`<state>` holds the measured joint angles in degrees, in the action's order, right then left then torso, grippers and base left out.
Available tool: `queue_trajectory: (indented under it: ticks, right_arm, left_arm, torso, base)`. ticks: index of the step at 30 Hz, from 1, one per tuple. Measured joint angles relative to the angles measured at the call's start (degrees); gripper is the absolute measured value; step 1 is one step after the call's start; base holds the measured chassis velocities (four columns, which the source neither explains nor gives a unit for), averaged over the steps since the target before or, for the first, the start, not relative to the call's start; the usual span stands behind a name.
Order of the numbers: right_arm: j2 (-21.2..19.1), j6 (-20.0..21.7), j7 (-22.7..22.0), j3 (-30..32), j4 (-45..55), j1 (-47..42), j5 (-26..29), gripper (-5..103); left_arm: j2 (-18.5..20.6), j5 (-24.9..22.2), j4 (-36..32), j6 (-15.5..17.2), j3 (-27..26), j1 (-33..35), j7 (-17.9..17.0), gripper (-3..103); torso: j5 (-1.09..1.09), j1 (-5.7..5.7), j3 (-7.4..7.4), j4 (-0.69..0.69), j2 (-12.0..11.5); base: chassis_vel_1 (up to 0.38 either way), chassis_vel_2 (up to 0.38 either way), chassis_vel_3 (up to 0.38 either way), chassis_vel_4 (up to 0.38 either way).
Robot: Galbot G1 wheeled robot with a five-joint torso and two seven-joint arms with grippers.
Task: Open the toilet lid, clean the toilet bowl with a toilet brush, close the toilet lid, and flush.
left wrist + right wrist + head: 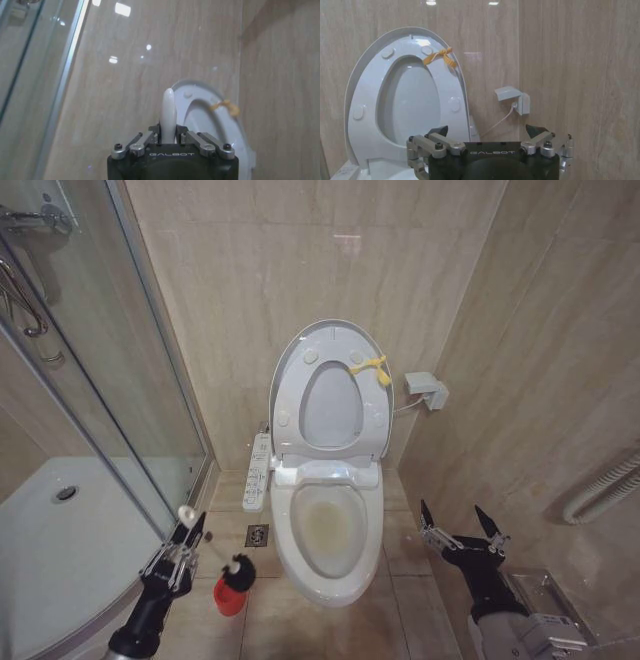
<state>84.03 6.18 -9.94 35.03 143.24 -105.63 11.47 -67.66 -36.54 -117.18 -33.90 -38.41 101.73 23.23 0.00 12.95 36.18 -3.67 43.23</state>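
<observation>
The toilet lid (330, 408) stands raised against the back wall with the seat ring (292, 385) up in front of it; a yellow tag (376, 368) hangs at its top. Below, the toilet bowl (326, 528) lies open, yellowish inside. At the lower left, my left gripper (178, 552) is shut on the toilet brush (187, 515), whose white handle and cream tip (168, 107) point up; its black bristle end is in view. To the right of the bowl, my right gripper (462, 530) hangs open and empty, facing the raised lid (412, 105).
A red holder cup (230, 592) stands on the floor between my left gripper and the bowl. A button panel (258, 470) flanks the toilet's left side. The glass shower door and white tray (60, 525) are at left; a wall box (425, 390) and tiled wall close in at right.
</observation>
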Motion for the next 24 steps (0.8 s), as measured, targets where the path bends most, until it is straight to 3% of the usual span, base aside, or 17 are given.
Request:
queue_trajectory:
  ticks: [6, 17, 24]
  right_arm:
    - [0.0, 0.0, 0.0, 0.0, 0.0, 0.0, 0.0, 100]
    - [0.0, 0.0, 0.0, 0.0, 0.0, 0.0, 0.0, 100]
    - [0.0, 0.0, 0.0, 0.0, 0.0, 0.0, 0.0, 100]
  left_arm:
    - [-1.2, 1.4, 5.3, -1.2, 0.0, -1.7, -0.2, 20]
    - [-1.7, 4.7, 29.8, -7.0, 0.4, -13.1, 3.1, 20]
    - [-1.7, 4.4, 38.1, -8.8, 1.7, -18.5, 4.7, 20]
  torso:
    - [0.0, 0.0, 0.0, -0.01, 0.0]
    - [-0.01, 0.01, 0.0, -0.01, 0.0]
    - [-0.01, 0.01, 0.01, 0.01, 0.0]
  base:
    - [0.0, 0.0, 0.0, 0.0]
    - [0.0, 0.0, 0.0, 0.0]
    - [0.0, 0.0, 0.0, 0.0]
